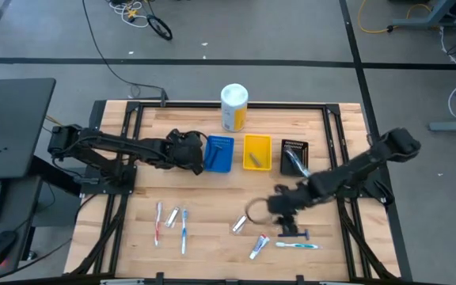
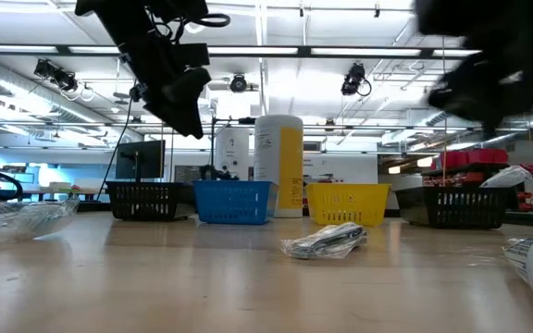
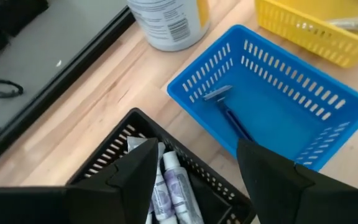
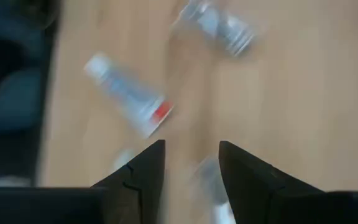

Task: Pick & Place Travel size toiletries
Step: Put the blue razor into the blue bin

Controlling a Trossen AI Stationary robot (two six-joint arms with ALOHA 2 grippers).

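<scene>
Tabletop blue bin (image 3: pixel 303 124): 1 razor (image 3: pixel 229 112)

Left gripper (image 1: pixel 190 152) and right gripper (image 1: pixel 282 207) both raised, fingers (image 3: pixel 272 177) apart, empty.

bins (image 1: pixel 256 152) block back row | canister (image 1: pixel 233 107) behind | front scattered toiletries (image 1: pixel 260 247)

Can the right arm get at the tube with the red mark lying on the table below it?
Probably yes: the right end effector hangs open just above the tube, which lies flat and apart from its neighbours, uncovered.
</scene>
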